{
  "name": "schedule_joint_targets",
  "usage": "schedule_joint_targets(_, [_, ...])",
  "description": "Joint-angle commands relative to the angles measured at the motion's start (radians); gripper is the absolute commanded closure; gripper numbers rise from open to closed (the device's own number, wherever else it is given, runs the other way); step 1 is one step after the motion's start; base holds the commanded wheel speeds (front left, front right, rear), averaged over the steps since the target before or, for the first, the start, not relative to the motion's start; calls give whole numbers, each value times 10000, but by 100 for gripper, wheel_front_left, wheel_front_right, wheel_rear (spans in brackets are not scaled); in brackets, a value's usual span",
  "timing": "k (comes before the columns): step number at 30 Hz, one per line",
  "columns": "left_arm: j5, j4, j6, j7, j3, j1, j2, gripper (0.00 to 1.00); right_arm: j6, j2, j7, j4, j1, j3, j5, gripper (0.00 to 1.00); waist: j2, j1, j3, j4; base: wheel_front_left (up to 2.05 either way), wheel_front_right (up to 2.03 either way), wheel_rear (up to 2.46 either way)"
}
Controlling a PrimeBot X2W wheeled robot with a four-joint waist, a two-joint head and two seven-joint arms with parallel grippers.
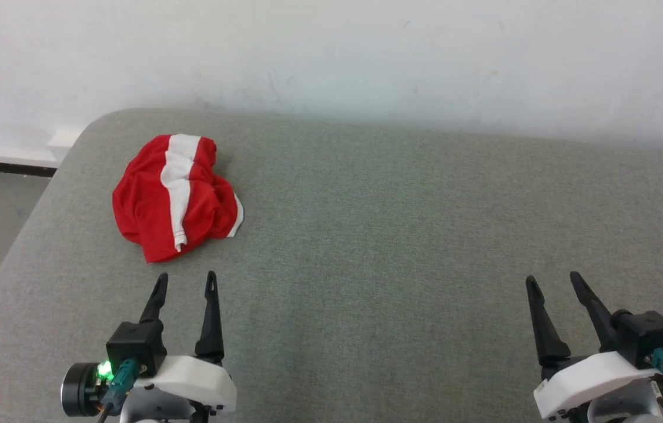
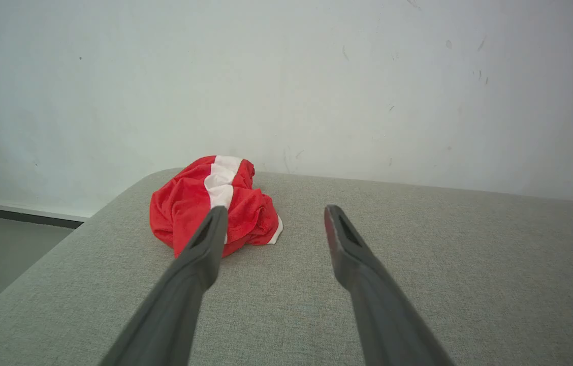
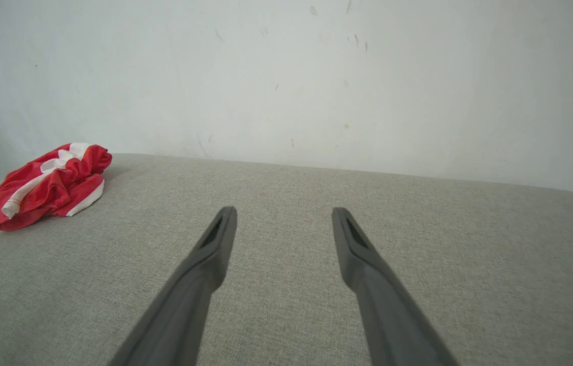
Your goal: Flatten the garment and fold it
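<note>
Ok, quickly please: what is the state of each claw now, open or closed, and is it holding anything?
Left claw: open, holding nothing; the garment lies ahead of it, untouched.
Right claw: open, holding nothing.

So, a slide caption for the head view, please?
Crumpled red white-striped fabric garment on grey padded surface; left gripper and right gripper open.

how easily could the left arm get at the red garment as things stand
Probably easily. The garment lies crumpled on the grey cushion just ahead of the left gripper. Its fingers stand open, and nothing sits between them and the cloth.
</note>
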Motion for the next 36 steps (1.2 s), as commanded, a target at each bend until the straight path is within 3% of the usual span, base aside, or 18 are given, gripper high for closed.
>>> schedule_joint_targets(1, [-118,-5,100,-115,-23,171,-15,0,-5,17,-111,52,148,10,121,0,-1,0,-7,147,0,0,0])
schedule_joint_targets(36, [-594,69,578,-826,-218,407,-23,0,-7,27,-821,329,411,9,497,0,-1,0,17,1475,0,0,0])
